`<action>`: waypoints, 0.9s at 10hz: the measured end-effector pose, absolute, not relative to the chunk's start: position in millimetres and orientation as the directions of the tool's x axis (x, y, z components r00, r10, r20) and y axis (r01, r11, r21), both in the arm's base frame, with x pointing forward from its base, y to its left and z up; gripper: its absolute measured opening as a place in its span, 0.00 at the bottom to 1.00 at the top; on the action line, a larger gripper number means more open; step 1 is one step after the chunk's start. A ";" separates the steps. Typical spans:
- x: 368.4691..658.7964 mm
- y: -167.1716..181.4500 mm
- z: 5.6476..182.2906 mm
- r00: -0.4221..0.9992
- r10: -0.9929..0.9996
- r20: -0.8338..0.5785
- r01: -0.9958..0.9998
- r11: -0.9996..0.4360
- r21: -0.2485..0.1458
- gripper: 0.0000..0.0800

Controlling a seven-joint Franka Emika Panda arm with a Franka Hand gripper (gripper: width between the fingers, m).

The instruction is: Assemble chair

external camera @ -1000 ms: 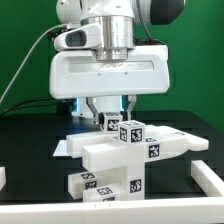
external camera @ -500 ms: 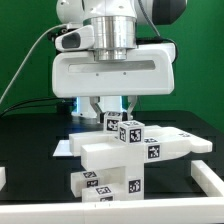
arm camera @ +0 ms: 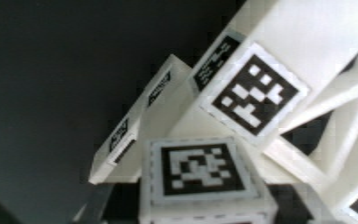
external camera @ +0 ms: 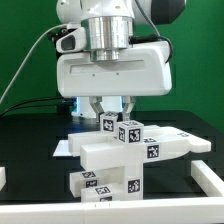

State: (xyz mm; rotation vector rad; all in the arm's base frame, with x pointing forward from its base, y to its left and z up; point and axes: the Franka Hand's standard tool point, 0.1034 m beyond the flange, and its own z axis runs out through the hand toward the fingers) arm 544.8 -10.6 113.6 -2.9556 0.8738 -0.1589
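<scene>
Keeping its height since the earlier frame, the gripper [external camera: 109, 107] hangs directly above the chair [external camera: 125, 157], its fingers closed on a tagged post [external camera: 110, 122]. White parts sit stacked on the black table [external camera: 30, 135], apparently so the post can be seated from overhead.

The arm [external camera: 110, 25] is glossy white with dark grey or black joint sections near the top and a ribbed silver-grey cylinder at the wrist. Below it sits a wide, rounded white housing. A thin cable [external camera: 30, 60] loops off the exterior view's left. The gripper [external camera: 109, 108] has 2 pale fingers, with what may be a blue glow behind them.
</scene>
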 end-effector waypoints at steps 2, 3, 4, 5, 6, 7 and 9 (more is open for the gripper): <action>544.8 -10.7 113.6 0.847 -0.524 0.085 -0.519 -0.851 -0.080 0.67; 545.6 -11.3 114.3 0.923 -0.371 0.099 -0.367 -0.929 -0.059 0.67; 545.4 -10.1 114.2 0.970 -0.217 0.107 -0.214 -0.976 -0.039 0.78; 544.7 -7.3 113.5 0.988 -0.108 0.108 -0.106 -0.994 -0.024 0.80; 544.3 -8.1 113.3 0.994 0.004 0.109 0.005 -1.000 -0.009 0.80; 544.3 -9.2 113.3 0.993 0.048 0.109 0.049 -0.999 -0.002 0.81; 544.3 -11.0 113.3 0.977 0.183 0.105 0.182 -0.983 0.018 0.81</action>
